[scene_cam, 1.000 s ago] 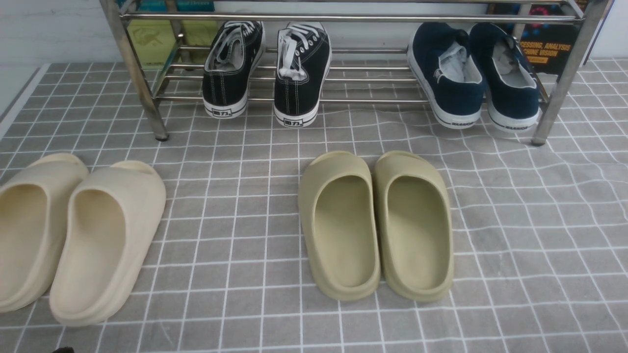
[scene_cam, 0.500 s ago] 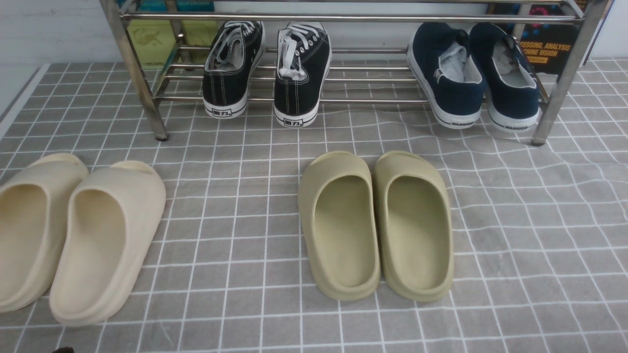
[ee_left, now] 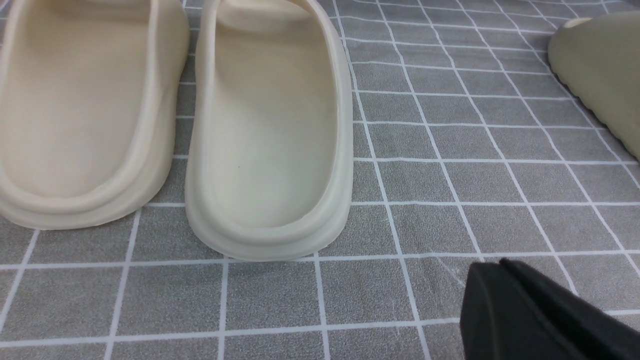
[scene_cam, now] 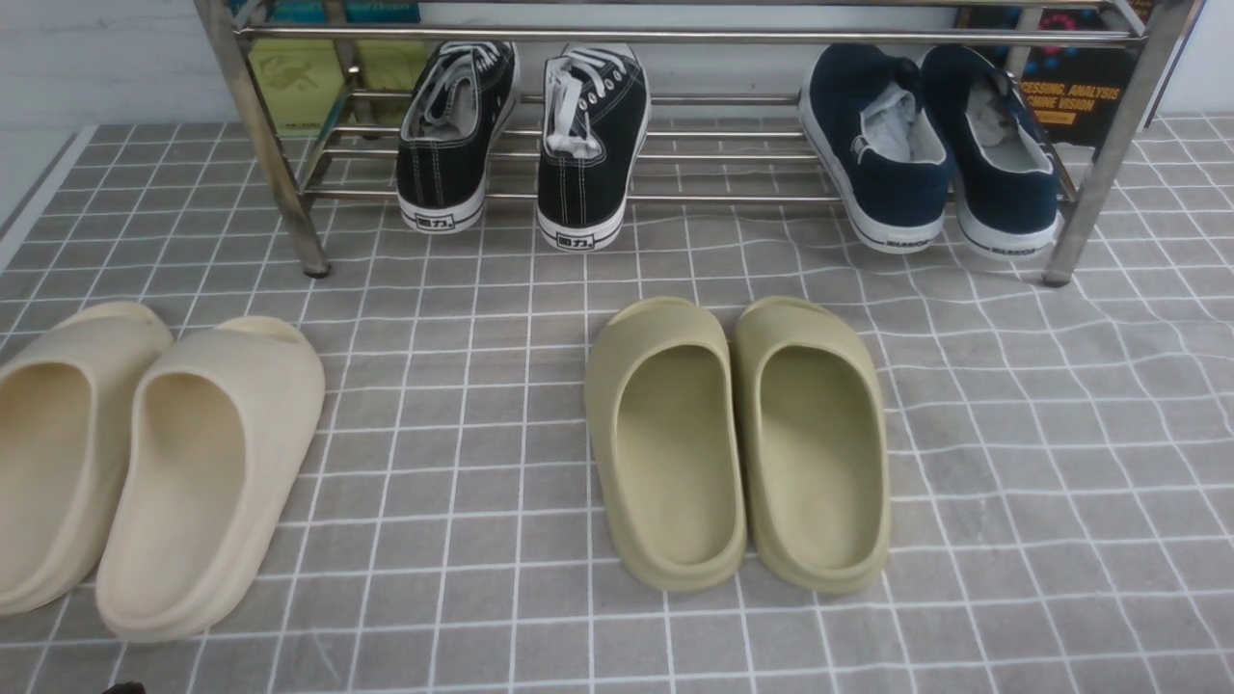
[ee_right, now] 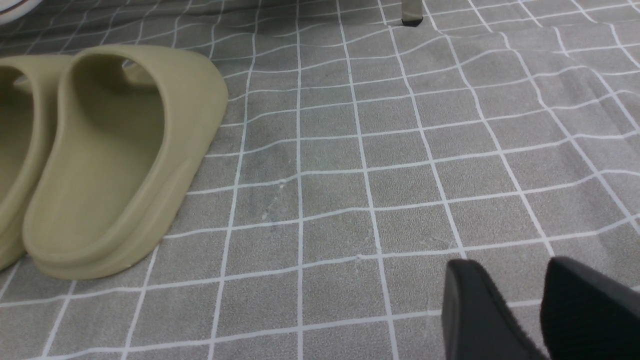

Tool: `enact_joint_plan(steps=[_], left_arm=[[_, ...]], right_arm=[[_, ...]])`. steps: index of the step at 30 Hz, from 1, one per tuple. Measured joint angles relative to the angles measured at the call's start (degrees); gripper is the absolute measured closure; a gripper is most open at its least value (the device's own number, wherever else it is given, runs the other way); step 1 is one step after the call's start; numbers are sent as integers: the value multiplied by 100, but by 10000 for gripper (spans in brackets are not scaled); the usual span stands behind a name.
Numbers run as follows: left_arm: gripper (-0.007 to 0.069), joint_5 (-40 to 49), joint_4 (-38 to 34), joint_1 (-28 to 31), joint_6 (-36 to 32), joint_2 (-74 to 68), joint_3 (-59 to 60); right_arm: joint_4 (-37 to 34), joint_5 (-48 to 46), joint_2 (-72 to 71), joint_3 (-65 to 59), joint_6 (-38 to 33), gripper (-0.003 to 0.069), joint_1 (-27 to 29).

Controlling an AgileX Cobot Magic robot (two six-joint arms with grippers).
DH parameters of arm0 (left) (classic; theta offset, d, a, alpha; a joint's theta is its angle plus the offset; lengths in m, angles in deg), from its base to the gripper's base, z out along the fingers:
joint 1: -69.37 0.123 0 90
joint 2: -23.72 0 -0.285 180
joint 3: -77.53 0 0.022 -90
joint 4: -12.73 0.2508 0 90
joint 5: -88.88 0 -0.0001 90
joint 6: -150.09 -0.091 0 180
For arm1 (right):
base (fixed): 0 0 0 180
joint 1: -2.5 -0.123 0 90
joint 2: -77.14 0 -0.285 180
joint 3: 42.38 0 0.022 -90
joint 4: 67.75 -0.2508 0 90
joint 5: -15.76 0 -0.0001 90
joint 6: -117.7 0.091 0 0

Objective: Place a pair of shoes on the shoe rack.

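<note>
The pair of shoes, two black canvas sneakers (scene_cam: 445,145) (scene_cam: 590,145) with white laces and soles, rests on the lower tubes of the silver shoe rack (scene_cam: 270,154), heels toward me, at its left half. Neither gripper is near them. In the left wrist view, my left gripper (ee_left: 500,265) is shut, holds nothing, and hovers over the mat just in front of the cream slides (ee_left: 270,125). In the right wrist view, my right gripper (ee_right: 515,272) is open, with only bare mat showing between its fingers, to the right of the olive slides (ee_right: 115,150).
Navy slip-on sneakers (scene_cam: 882,145) (scene_cam: 1003,154) fill the rack's right end. Olive slides (scene_cam: 665,443) sit mid-mat and cream slides (scene_cam: 207,482) at the left. The grey checked mat (scene_cam: 1012,482) is wrinkled on the right. A rack leg (ee_right: 411,12) stands beyond the right gripper.
</note>
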Motion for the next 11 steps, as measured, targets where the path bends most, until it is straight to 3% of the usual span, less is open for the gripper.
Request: enact_joint_plan(steps=[11], left_arm=[[623, 0, 0, 0, 0, 0, 0]], right_arm=[[0, 0, 0, 0, 0, 419, 0]])
